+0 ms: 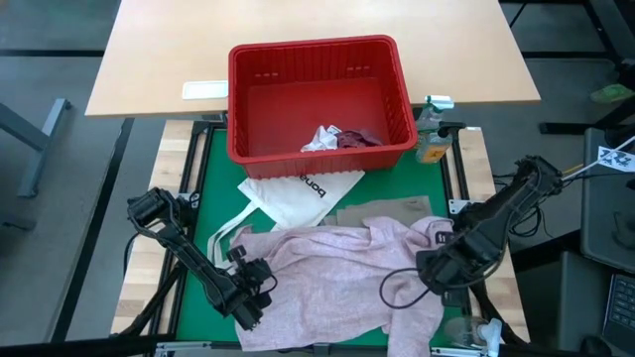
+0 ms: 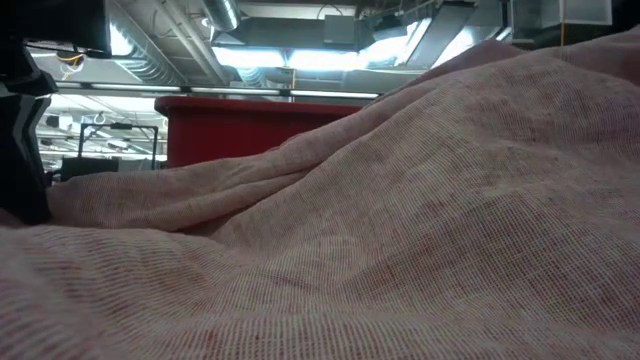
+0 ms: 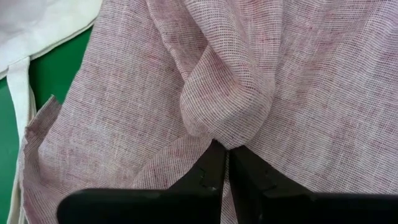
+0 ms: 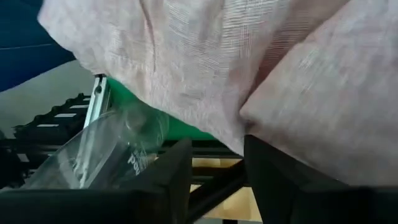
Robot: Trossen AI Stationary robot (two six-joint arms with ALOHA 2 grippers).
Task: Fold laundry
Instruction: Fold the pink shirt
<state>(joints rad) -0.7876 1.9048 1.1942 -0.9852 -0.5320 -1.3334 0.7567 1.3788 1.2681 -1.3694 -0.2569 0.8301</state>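
Note:
A mottled pink garment (image 1: 337, 278) lies crumpled over the near half of the green mat and fills the low view (image 2: 400, 220). My left gripper (image 1: 256, 302) is shut on it near its left near edge. My right gripper (image 1: 437, 273) stands open above its right side; in the right wrist view (image 4: 217, 162) the cloth (image 4: 249, 56) hangs right by one finger, and I cannot tell whether they touch. A beige garment (image 1: 392, 210) lies partly under the pink one. A small white piece (image 1: 322, 137) and a maroon piece (image 1: 357, 139) lie in the red basket (image 1: 313, 48). My left gripper pinches a bunched fold of the pink garment (image 3: 225, 134) between its two fingertips (image 3: 211, 165). The fingers slant down from the table's left near side. The cloth puckers into creases at the fingertips, and the rest of it lies on the mat.
A white tote bag (image 1: 298, 193) with black lettering lies between the basket and the pink garment, its loop handle toward the left. A spray bottle (image 1: 432, 124) stands at the far right. A clear plastic bottle (image 4: 118, 149) lies by the near right corner.

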